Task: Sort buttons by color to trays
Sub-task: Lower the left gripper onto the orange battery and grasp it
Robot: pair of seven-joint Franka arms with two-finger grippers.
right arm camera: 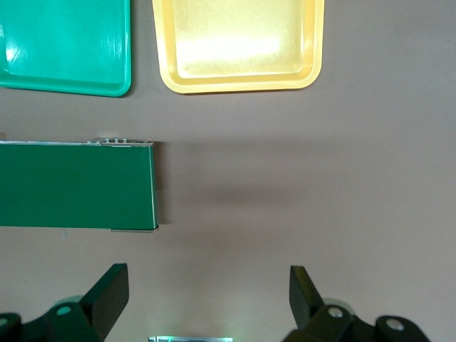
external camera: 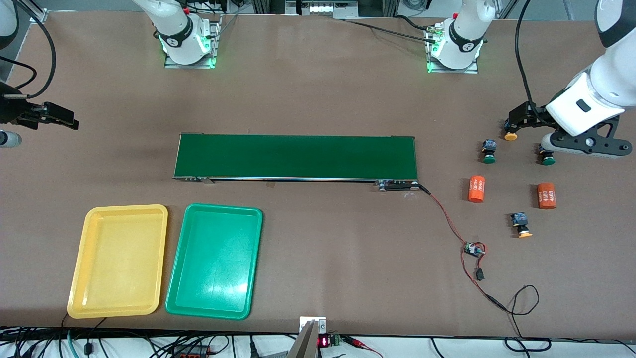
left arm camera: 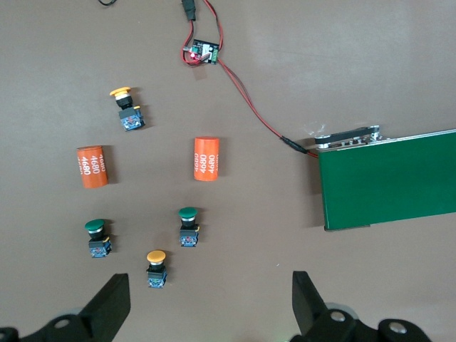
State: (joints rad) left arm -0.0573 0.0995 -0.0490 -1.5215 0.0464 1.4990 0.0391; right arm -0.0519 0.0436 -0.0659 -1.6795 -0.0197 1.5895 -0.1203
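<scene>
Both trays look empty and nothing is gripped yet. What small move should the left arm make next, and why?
Probably lower the open left gripper onto the yellow-capped button just ahead of its fingers. All four buttons lie loose at the left arm's end, both the yellow tray and green tray hold nothing, and the right gripper hangs open near the conveyor belt.

Four buttons: two yellow (left arm camera: 156,256) (left arm camera: 121,92), two green (left arm camera: 187,213) (left arm camera: 95,226). Two trays: one yellow (external camera: 119,261), one green (external camera: 215,260). Two orange cylinders (external camera: 476,189) (external camera: 546,196). One conveyor belt (external camera: 296,157).

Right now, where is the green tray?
In the front view, the green tray lies empty beside the yellow tray, toward the right arm's end, nearer the camera than the conveyor belt.
</scene>
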